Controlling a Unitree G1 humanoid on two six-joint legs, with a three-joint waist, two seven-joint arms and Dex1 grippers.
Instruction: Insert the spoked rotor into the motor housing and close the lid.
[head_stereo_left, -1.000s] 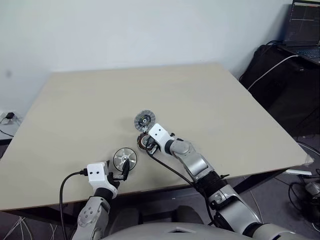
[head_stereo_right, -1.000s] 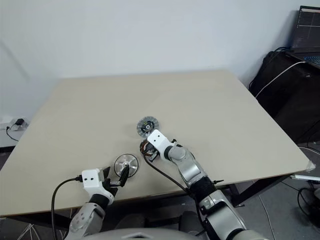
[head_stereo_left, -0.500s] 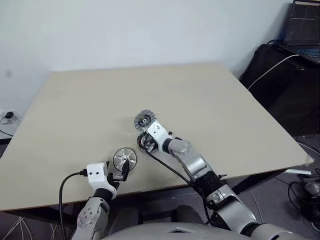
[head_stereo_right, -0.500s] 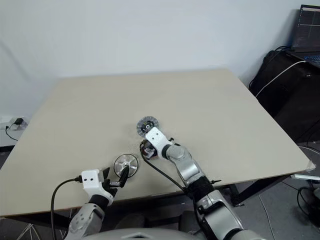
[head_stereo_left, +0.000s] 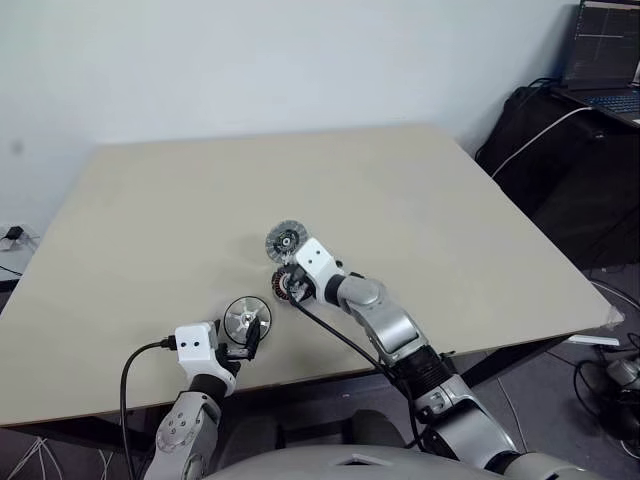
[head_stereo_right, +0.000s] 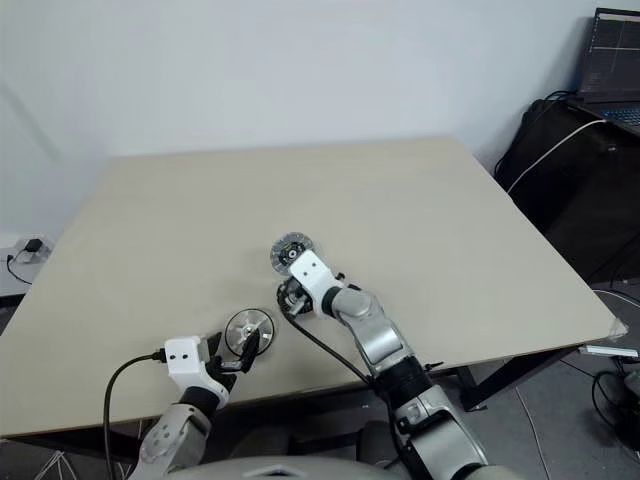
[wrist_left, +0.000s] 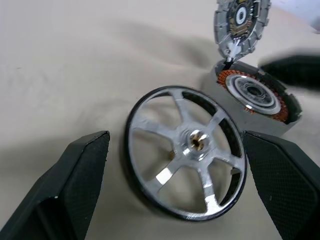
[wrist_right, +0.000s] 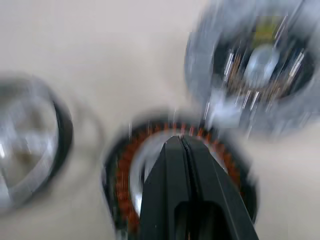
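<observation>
Left fingers (wrist_left: 75, 185): spread wide either side of spoked rotor (wrist_left: 186, 150), flat near worktop (head_stereo_left: 420, 200) front edge | Right fingers (wrist_right: 182, 185): pressed together, empty, above motor housing (wrist_left: 257, 97) | Lid (head_stereo_left: 286, 241): just behind housing

Spoked rotor (wrist_left: 186, 150): bright polished metal, glossy spokes, brass-coloured hub, dark matt outer rim.
Motor housing (wrist_left: 256, 96), just beyond the rotor: dull grey metal shell, copper-red wire windings, smooth silvery centre ring.
Lid (wrist_left: 242, 20), just beyond the housing: grey metal, finely ribbed rim, black centre.
Table (head_stereo_left: 180, 210): pale beige top, smooth and matt.
Left gripper (wrist_left: 172, 187), around the rotor: black fingers (wrist_left: 75, 180) with a fine-textured matt pad surface.
Right gripper (wrist_right: 182, 142), over the housing: smooth black plastic-looking fingers.
</observation>
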